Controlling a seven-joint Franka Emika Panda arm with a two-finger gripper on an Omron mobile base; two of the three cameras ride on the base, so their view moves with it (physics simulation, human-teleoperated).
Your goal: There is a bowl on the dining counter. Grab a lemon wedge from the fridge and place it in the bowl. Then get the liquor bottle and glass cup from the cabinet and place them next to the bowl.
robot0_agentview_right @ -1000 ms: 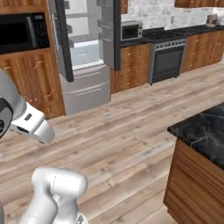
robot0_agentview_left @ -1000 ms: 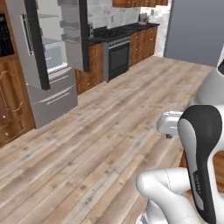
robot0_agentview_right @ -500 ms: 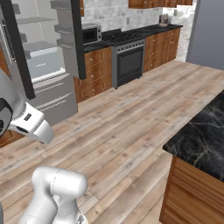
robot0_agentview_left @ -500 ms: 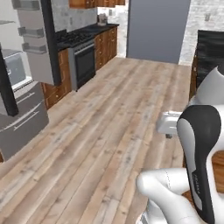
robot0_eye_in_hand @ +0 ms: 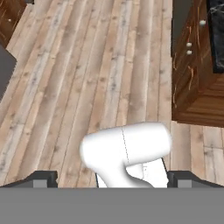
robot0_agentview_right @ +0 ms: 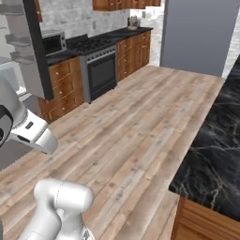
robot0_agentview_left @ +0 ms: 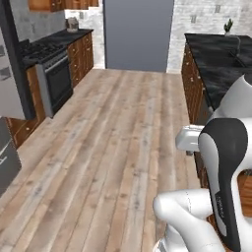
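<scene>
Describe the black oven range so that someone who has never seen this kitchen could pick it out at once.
Start at the wooden plank floor and follow it to the row of warm-brown wood cabinets along the wall. Set into that row is the oven range, with burners on top and a grey bar handle across its door. It is the one black-fronted unit between knobbed wooden drawers.

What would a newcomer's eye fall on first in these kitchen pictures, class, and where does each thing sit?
The wide plank floor runs down the middle towards a plain grey wall. The black stove stands among wooden cabinets on the left, and the glossy black marble dining counter juts in at the right. In the hand view, the gripper points down at the floor, fingers wide apart and empty.
</scene>
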